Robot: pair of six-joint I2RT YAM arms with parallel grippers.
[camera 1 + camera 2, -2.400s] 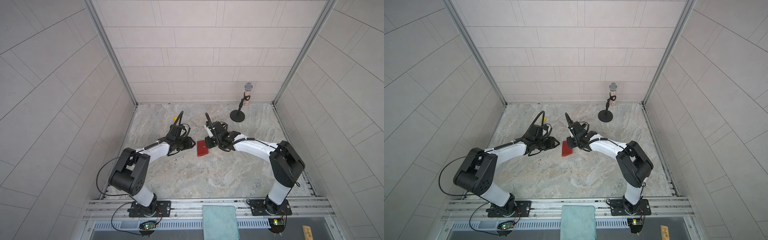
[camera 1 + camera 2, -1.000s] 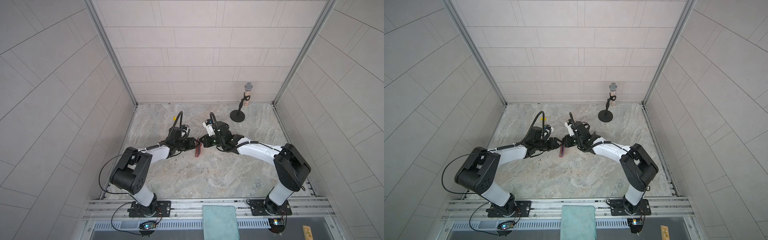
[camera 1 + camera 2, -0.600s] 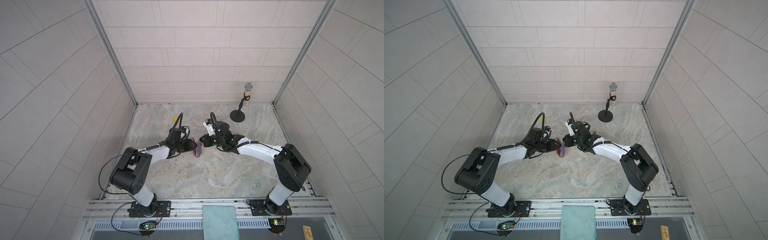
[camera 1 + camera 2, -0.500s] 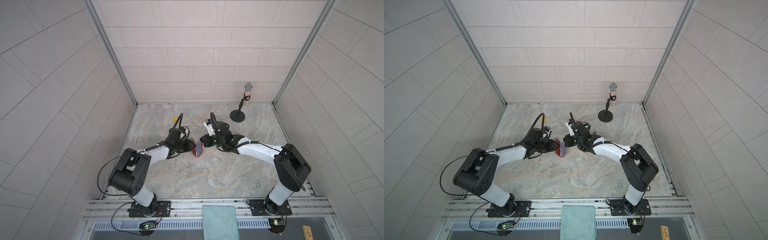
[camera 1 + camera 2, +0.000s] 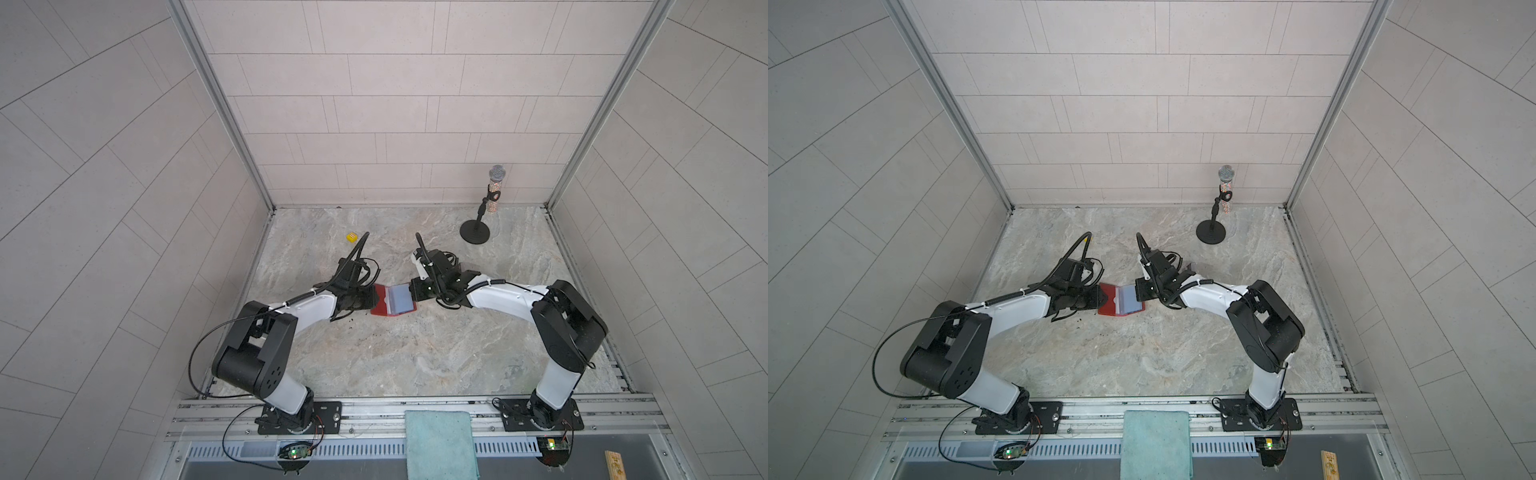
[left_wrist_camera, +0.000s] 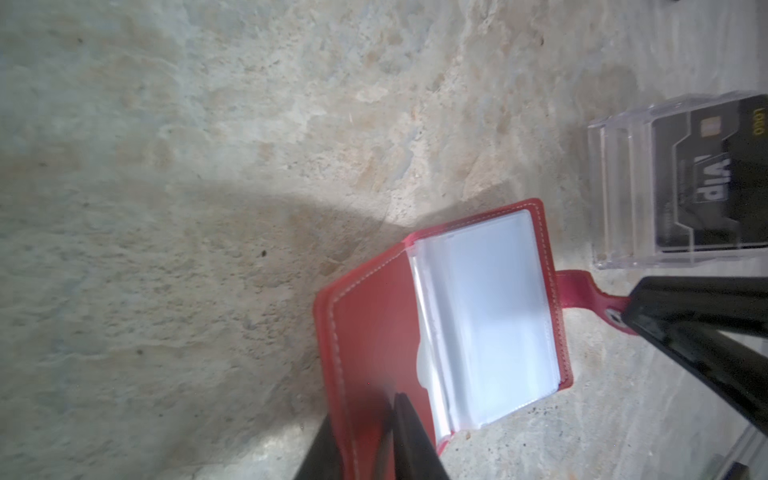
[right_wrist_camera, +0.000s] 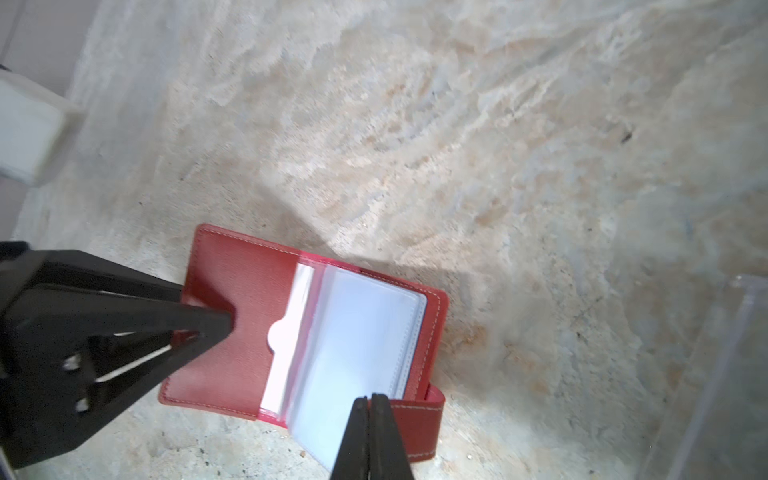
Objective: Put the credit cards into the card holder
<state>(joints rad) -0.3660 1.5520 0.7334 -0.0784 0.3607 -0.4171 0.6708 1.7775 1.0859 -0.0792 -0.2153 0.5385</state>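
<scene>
- Marble tabletop [image 5: 374,357]: your red wallet [image 5: 392,302] lies open near its middle.
- Left claw [image 7: 208,328] clamps its bare cover [image 7: 241,286].
- Right claw [image 7: 370,402], closed, pinches its strap [image 6: 579,286].

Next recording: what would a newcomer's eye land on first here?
The red card holder, spread open mid-table showing clear sleeves, is held from both sides: the left gripper clamps its cover, the right gripper pinches its snap strap. Next come a black VIP card in a clear acrylic stand near the strap, and a microphone on its stand in the far right corner.
</scene>
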